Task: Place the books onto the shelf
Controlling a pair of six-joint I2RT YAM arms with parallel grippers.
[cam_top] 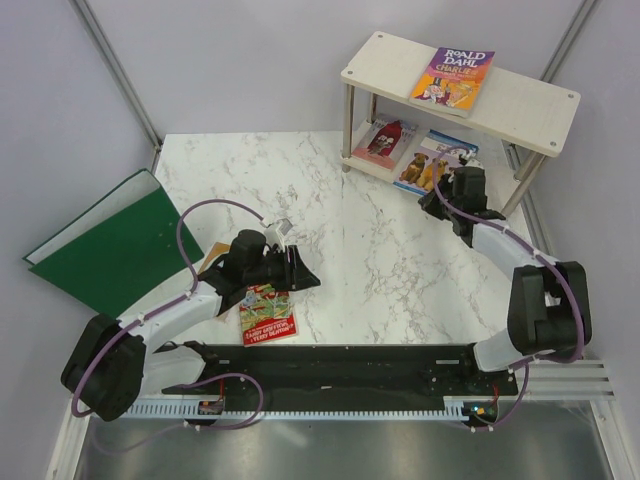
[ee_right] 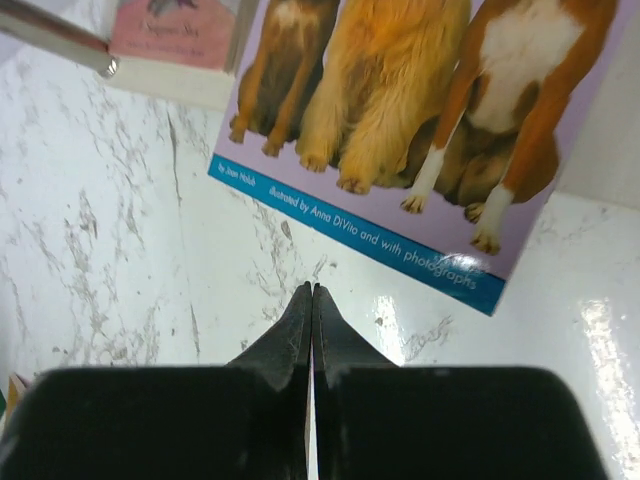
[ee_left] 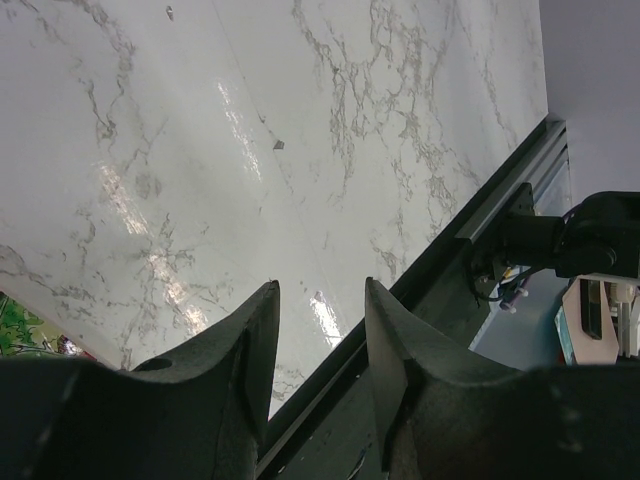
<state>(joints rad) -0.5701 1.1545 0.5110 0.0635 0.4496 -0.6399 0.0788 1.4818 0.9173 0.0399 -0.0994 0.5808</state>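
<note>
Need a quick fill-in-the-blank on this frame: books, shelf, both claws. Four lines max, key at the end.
1. The Roald Dahl book lies on the ___ board of the shelf.
2. The right claw, pointed at the dogs book, is ___.
3. The left claw is ___, with nothing in it.
4. The green folder lies on the side of the ___ arm.
Missing words: top; shut; open; left.

White grey-veined marble table; green folder; purple-yellow book; cream shelf; lilac dog book.
</note>
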